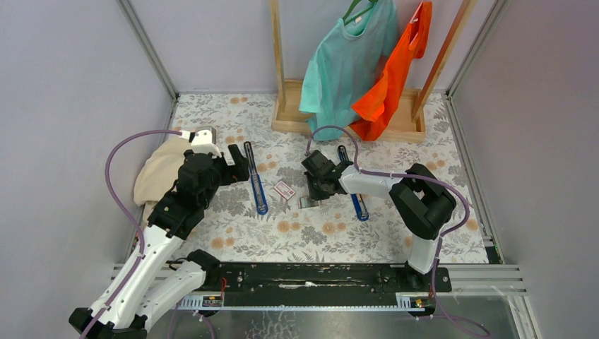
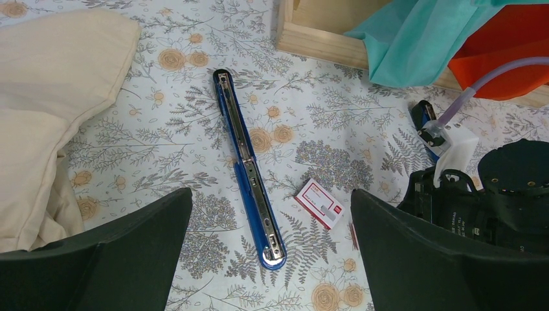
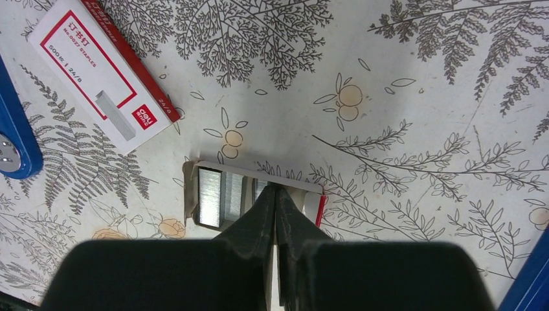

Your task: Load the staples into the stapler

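Observation:
Two blue staplers lie opened flat on the floral cloth, one (image 1: 256, 180) left of centre and one (image 1: 359, 201) partly under my right arm. In the right wrist view an open white tray (image 3: 256, 175) holds silvery staples (image 3: 220, 197). My right gripper (image 3: 276, 191) has its tips down in that tray with the jaws pressed together; whether a strip is pinched between them is hidden. A closed white-and-red staple box (image 3: 103, 71) lies beside the tray. My left gripper (image 2: 270, 214) hangs wide open above the left stapler (image 2: 249, 170), holding nothing.
A cream cloth (image 1: 161, 173) is bunched at the left edge. A wooden rack (image 1: 289, 116) with a teal shirt (image 1: 346, 60) and an orange shirt (image 1: 392, 78) stands at the back. Grey walls close in both sides.

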`<state>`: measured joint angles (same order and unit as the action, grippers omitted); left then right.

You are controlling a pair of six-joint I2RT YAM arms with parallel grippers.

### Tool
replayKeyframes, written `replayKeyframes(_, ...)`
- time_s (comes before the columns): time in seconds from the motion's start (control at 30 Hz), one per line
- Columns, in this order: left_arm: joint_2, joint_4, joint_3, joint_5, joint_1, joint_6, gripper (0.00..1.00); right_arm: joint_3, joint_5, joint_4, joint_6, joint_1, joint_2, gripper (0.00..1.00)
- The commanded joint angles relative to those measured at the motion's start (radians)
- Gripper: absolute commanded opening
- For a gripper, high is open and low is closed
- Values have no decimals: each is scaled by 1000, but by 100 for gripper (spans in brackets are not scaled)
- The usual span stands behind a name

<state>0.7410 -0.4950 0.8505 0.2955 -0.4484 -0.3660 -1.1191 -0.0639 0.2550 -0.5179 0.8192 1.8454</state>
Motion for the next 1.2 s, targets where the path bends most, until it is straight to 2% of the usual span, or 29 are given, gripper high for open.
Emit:
replayKeyframes(0.0,-9,9,7,0,10,13,100,-38,-41,38,-1,14,-4,4)
replayKeyframes(0.1,-9,9,7,-2,11,14,100,-34,-56,41,0,13,-16,0)
replayKeyframes(0.6,3,12,21,-54,14,-14,100,45,-28,-74,-1,14,-149,0)
replayKeyframes(0.9,5,41,21,-177,14,-96,100,204,-13,-326,-31,12,-364,0)
replayKeyframes(1.17,-5,175,-61,-357,13,-213,100,387,-15,-638,-92,9,-552,0)
